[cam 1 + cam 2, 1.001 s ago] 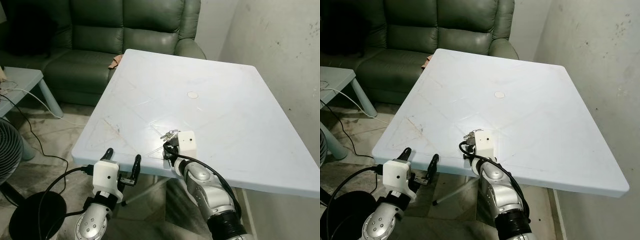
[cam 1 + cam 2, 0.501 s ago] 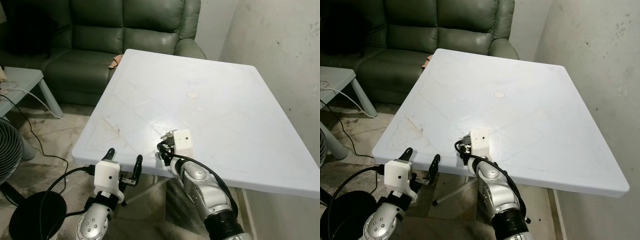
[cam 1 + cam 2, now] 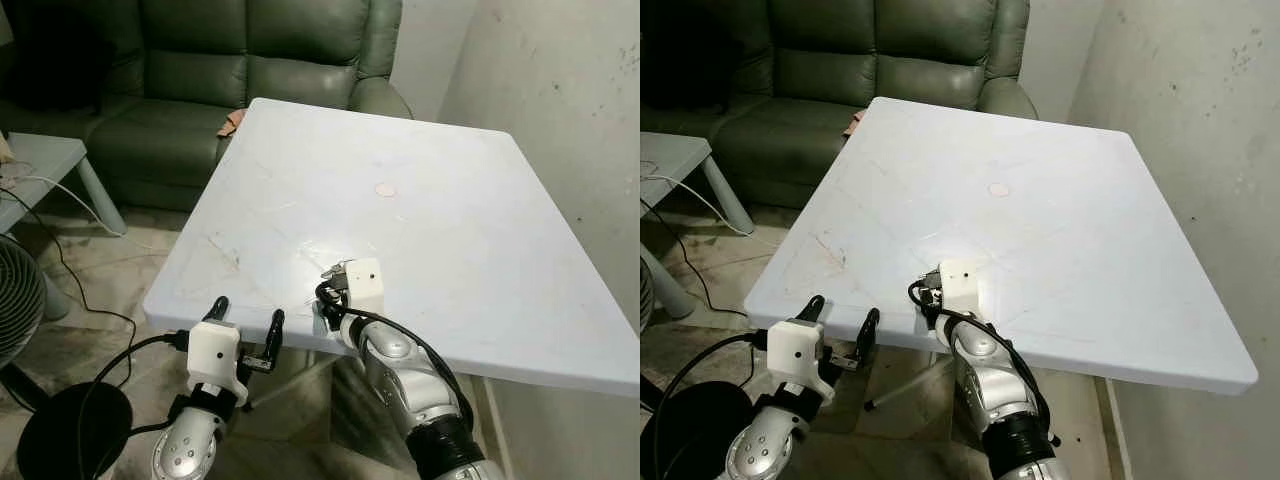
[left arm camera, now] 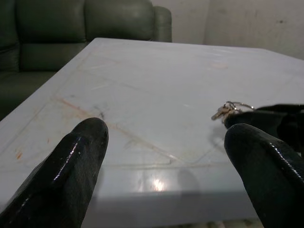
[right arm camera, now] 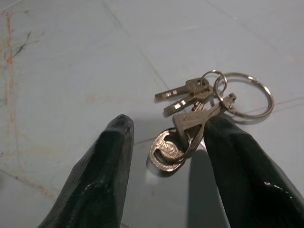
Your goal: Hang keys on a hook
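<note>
A bunch of small metal keys on split rings lies flat on the white table, close to its near edge. My right gripper is down at the tabletop just on the near side of the keys. It is open, and one round key head lies between its two black fingers. One finger sits right against a key. My left gripper hangs open just above and in front of the table's near edge, empty, with the keys off to its right.
A dark green leather sofa stands behind the table. A small pale side table with a cable, a fan and a round black base are on the floor at left. A wall runs along the right.
My right gripper has shifted slightly left and nearer. The keys and the left arm stay where they were.
</note>
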Controlling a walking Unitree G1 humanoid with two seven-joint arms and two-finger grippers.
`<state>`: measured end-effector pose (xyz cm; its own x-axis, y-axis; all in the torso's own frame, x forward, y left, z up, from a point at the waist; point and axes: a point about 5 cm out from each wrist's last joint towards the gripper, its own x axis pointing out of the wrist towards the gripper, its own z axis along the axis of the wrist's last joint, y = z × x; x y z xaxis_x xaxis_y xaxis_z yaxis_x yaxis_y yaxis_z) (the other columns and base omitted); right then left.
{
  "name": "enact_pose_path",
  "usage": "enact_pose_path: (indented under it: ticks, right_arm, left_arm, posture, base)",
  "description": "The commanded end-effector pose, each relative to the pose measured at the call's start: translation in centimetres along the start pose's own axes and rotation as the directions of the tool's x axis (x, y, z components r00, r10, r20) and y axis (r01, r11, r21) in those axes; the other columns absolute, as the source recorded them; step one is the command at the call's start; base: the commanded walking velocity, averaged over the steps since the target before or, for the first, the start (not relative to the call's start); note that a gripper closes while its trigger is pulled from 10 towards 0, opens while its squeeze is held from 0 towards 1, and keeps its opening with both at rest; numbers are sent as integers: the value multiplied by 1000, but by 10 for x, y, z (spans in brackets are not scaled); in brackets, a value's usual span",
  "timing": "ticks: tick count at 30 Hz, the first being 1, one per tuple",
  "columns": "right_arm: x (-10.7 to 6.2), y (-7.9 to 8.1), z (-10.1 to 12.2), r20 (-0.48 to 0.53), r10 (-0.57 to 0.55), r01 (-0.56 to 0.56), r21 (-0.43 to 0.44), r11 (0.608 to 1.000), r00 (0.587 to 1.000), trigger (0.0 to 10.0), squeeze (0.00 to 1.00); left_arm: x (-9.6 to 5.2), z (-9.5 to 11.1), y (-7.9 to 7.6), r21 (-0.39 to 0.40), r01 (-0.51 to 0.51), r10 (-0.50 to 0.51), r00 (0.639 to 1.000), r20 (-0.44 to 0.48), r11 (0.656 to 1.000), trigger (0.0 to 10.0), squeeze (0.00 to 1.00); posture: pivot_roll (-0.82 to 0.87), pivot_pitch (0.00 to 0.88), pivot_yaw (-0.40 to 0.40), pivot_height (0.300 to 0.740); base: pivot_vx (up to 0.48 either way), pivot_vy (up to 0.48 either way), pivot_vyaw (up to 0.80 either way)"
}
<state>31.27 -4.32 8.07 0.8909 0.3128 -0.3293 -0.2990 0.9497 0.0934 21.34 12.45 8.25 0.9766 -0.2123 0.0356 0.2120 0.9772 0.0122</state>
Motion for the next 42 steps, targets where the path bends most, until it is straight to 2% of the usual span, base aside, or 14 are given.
enact_pose_path:
  ticks: [1, 13, 19, 20, 21, 22, 23, 42]
  right_arm:
    - [6, 18, 16, 42, 33, -34, 16, 999, 999, 10000, 0]
    - [5, 13, 8, 5, 23, -23, 6, 1000, 1000, 10000, 0]
    - [4, 15, 4, -9, 31, -31, -7, 999, 999, 10000, 0]
    - [4, 15, 4, -12, 30, -30, -7, 1000, 999, 7843, 0]
    - [4, 15, 3, -15, 28, -28, -6, 1000, 999, 7843, 0]
    - [4, 15, 3, -14, 26, -26, -6, 1000, 1000, 6235, 0]
    - [3, 14, 3, -10, 20, -20, -11, 1000, 1000, 0, 0]
    - [3, 8, 7, 32, 5, -4, -50, 999, 999, 0, 0]
  left_arm:
    - [-1, 3, -3, 3, 0, 0, 1000, 2, 1000, 10000, 0]
    - [-10, 2, -4, -3, -5, 4, 1000, -20, 1000, 10000, 0]
    - [-12, 4, -3, -3, -13, 13, 1000, -23, 1000, 10000, 0]
    - [-13, 4, -3, -3, -14, 14, 1000, -24, 1000, 10000, 0]
    - [-13, 4, -3, -3, -15, 15, 1000, -24, 1000, 10000, 0]
    - [-13, 3, -3, -3, -16, 16, 1000, -25, 1000, 10000, 0]
    - [-13, 3, -3, -3, -17, 17, 1000, -25, 1000, 10000, 0]
    - [-11, 3, -4, -2, -24, 24, 999, -23, 1000, 10000, 0]
  posture:
    - [20, 23, -89, 740]
    - [21, 60, -89, 740]
    - [27, 71, -93, 740]
    - [27, 71, -94, 740]
    - [28, 71, -94, 740]
    - [29, 71, -95, 740]
    - [28, 71, -96, 740]
    - [26, 53, -101, 740]
  base:
    - [0, 0, 0]
    - [0, 0, 0]
    - [0, 0, 0]
    - [0, 0, 0]
    - [0, 0, 0]
    - [0, 0, 0]
    - [0, 0, 0]
    - [0, 0, 0]
